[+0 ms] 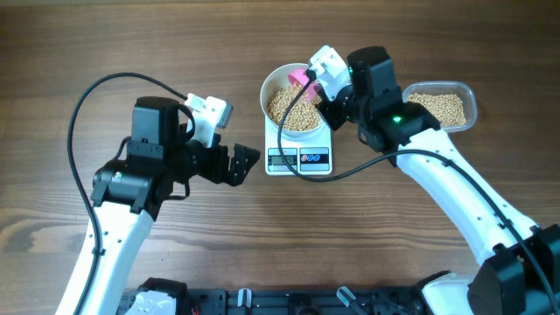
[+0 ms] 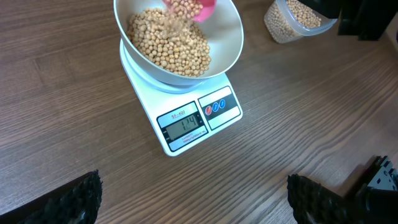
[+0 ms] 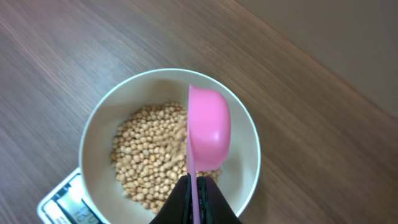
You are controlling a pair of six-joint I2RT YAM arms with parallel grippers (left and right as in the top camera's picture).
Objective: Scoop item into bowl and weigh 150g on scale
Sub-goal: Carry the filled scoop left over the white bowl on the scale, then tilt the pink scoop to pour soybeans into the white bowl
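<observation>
The white bowl [image 1: 268, 91] stands on the white scale [image 1: 297, 160], holding a heap of beige beans [image 1: 293, 110]. My right gripper [image 3: 194, 190] is shut on the thin handle of a pink scoop [image 3: 209, 127], which is turned on its side above the bowl [image 3: 93, 140]. In the left wrist view beans [image 2: 168, 43] spill from the scoop [image 2: 202, 7] into the bowl [image 2: 227, 43]. The scale [image 2: 193, 122] has a lit display; its digits are too small to read surely. My left gripper [image 2: 196, 196] hovers open over bare wood, to the left of the scale, holding nothing.
A clear plastic tub [image 1: 442, 107] with more beans sits right of the scale, partly under the right arm. The right arm's black cable loops across the front of the scale. The table's front edge carries dark mounts.
</observation>
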